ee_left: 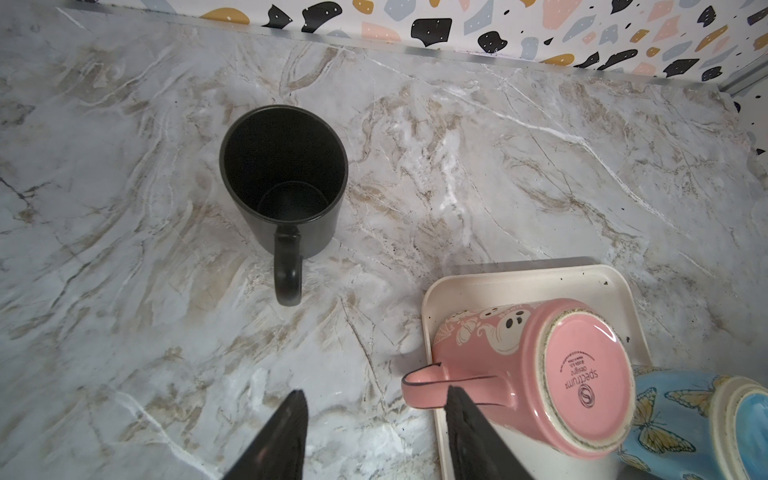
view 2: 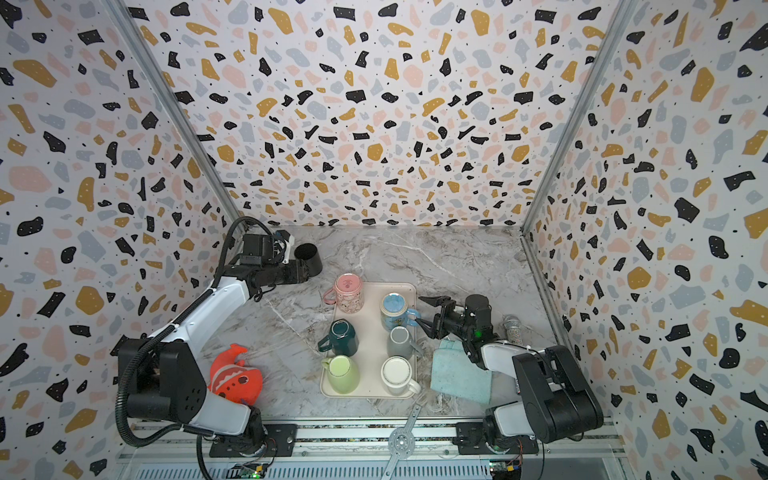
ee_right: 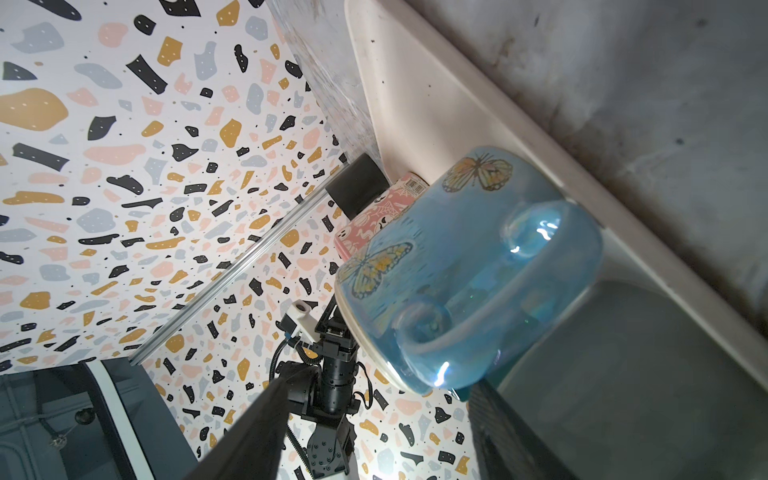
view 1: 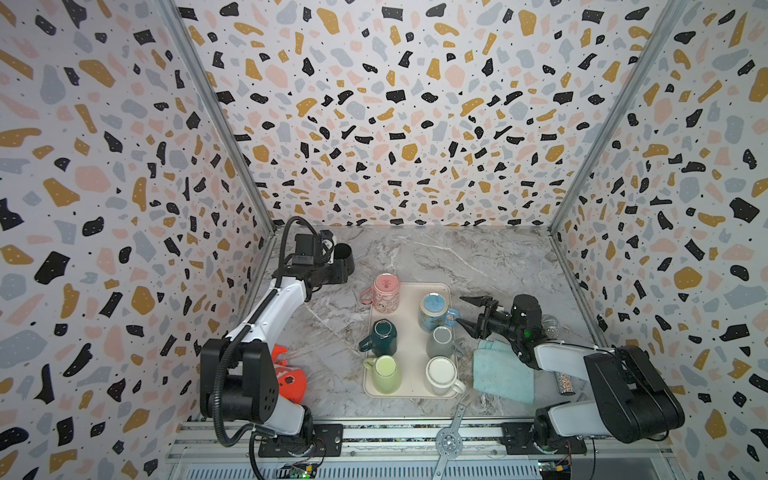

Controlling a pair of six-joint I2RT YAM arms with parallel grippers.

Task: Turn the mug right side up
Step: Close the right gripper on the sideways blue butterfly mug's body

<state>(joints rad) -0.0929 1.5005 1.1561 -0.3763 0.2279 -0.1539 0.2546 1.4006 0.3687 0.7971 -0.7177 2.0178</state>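
Note:
Several mugs stand upside down on the cream tray point(view 1: 415, 286). The blue butterfly mug point(view 1: 432, 311) point(ee_right: 457, 257) is at the tray's back right, base up, with its handle point(ee_right: 478, 316) pointing at my right gripper point(view 1: 460, 310) point(ee_right: 378, 382). That gripper is open, its fingertips on either side of the handle's end and not pressing on it. A black mug point(view 1: 343, 254) point(ee_left: 286, 178) stands upright on the table at the back left. My left gripper point(ee_left: 374, 399) hovers open and empty short of it, one finger over the pink mug's handle point(ee_left: 424, 380).
The tray also carries the pink point(view 1: 386, 291), dark teal point(view 1: 380, 336), grey point(view 1: 440, 340), green point(view 1: 384, 372) and white point(view 1: 442, 374) mugs. A teal cloth point(view 1: 503, 374) and two glitter bottles point(view 1: 550, 326) lie under the right arm. An orange fish toy point(view 1: 291, 376) sits front left.

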